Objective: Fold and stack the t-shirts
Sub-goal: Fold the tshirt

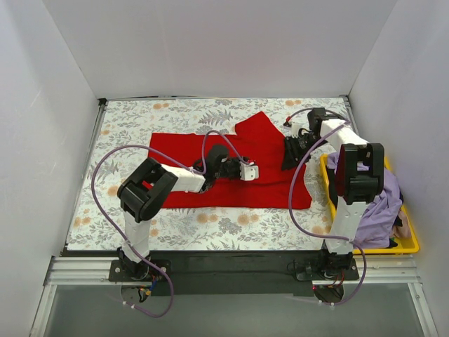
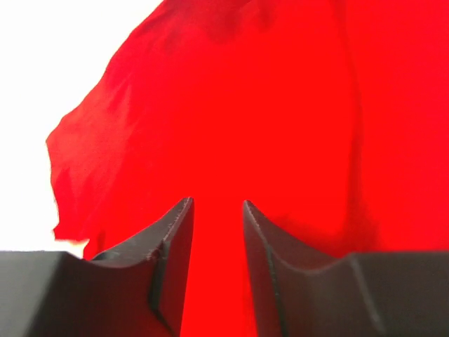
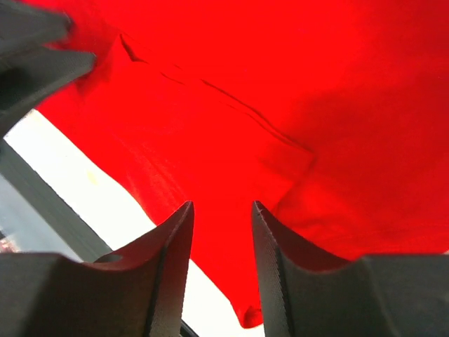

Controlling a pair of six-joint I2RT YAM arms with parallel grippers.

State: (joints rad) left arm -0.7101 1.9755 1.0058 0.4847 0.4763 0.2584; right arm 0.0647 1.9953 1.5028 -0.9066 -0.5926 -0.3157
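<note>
The bright red t-shirt (image 1: 182, 149) lies spread on the flowered table (image 1: 133, 119), with a sleeve sticking out at its upper right. My left gripper (image 1: 245, 170) hovers low over the shirt's middle. In the left wrist view its jaws (image 2: 217, 203) stand apart with only red cloth (image 2: 280, 105) behind them. My right gripper (image 1: 288, 161) is at the shirt's right edge, open (image 3: 221, 205) above a corner of red fabric (image 3: 316, 84). The pale lilac t-shirt (image 1: 382, 203) lies crumpled in the bin on the right.
The yellow plastic bin (image 1: 407, 246) sits at the table's right edge beside the right arm's base. White walls close in the table on the left, back and right. Purple cables loop off both arms.
</note>
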